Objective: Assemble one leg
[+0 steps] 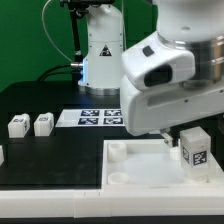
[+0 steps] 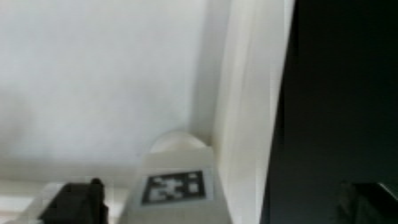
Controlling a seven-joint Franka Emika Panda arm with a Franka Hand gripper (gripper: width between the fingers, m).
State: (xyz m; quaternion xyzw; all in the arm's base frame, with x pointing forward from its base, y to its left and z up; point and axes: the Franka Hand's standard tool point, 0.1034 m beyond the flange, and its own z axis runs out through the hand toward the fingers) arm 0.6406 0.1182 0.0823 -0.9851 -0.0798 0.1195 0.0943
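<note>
Exterior view: one leg (image 1: 195,146) stands upright on the white tray-like piece (image 1: 130,172), near its front edge on that view's right. The gripper (image 2: 222,203) is spread wide, straddling the leg without touching it. Seating unconfirmed; gripping and fixing apparently remain.

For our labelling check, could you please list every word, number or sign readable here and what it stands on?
No readable words, numbers or brands.
Small white plastic rectangular leg at the exterior view's right: black-and-white square marker tag, pattern only.
Thin flat white marker board: several such tags, pattern only.
Two white legs at the exterior view's left: marks too blurred to read.
</note>
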